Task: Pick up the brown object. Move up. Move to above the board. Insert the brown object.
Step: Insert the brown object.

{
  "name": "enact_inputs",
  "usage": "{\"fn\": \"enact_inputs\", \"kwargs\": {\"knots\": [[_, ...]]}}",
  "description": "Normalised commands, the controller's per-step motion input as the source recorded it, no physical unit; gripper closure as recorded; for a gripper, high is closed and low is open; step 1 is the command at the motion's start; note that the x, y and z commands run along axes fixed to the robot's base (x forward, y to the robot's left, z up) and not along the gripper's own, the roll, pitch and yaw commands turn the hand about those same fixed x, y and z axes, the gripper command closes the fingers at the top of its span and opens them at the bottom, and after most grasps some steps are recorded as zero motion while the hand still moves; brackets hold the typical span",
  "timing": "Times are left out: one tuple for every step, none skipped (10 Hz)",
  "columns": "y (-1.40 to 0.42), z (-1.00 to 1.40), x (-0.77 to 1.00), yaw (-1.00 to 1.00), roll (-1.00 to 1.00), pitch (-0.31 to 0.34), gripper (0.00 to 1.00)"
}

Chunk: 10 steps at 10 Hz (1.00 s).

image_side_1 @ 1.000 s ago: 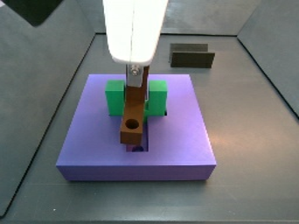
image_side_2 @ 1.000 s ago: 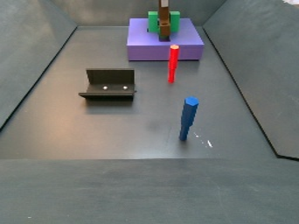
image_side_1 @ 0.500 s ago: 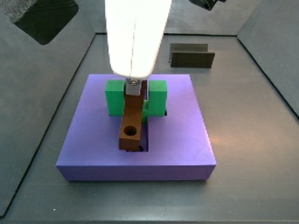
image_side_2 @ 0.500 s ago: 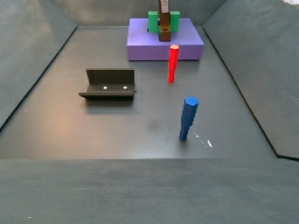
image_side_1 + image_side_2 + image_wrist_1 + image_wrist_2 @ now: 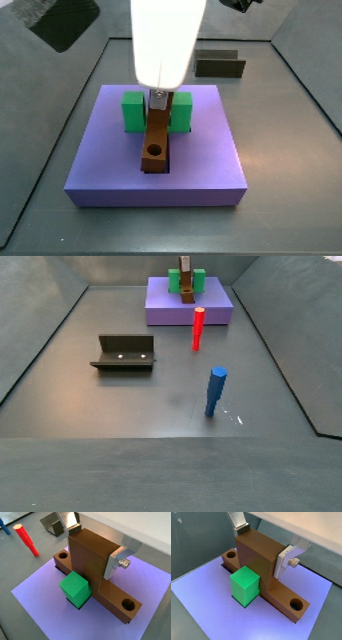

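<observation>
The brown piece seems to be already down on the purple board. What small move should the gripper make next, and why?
Probably keep hold, shift slightly right as seen in the side view of the gripper, then lower. In both wrist views the brown object lies along the board with its flat bar low against the surface beside the green block, and the fingers grip its upright part. It looks slightly off its slot, not seated yet.

Evenly lit from above, bright and flat, with no flicker of colour cast. Overexposed to plain white on the arm above the gripper [image 5: 159,97] in a side view, all surface detail lost there. Soft, short shadows only: a faint one under the green block [image 5: 244,586] on the board [image 5: 211,612], another beside the blue post [image 5: 217,391] on the floor [image 5: 120,406], next to a small bright glint. Sharp enough close up in both wrist views; coarse and slightly soft in both side views, far objects reduced to blobs.
</observation>
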Motion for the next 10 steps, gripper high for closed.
{"fn": "enact_inputs", "kwargs": {"knots": [[0.00,-0.17,0.07,0.00,0.00,0.000,1.00],[0.00,-0.23,0.00,0.00,0.01,0.000,1.00],[0.00,-0.21,-0.01,0.00,0.05,-0.007,1.00],[0.00,-0.11,-0.10,0.00,0.07,-0.006,1.00],[0.00,-0.04,-0.06,0.02,0.00,0.000,1.00],[0.00,-0.13,-0.10,0.01,0.00,-0.079,1.00],[0.00,0.00,0.00,0.01,0.00,-0.090,1.00],[0.02,0.07,0.03,0.07,0.02,-0.083,1.00],[0.00,0.00,0.00,0.01,0.00,-0.090,1.00],[0.00,0.00,0.00,0.00,0.00,-0.087,1.00]]}}
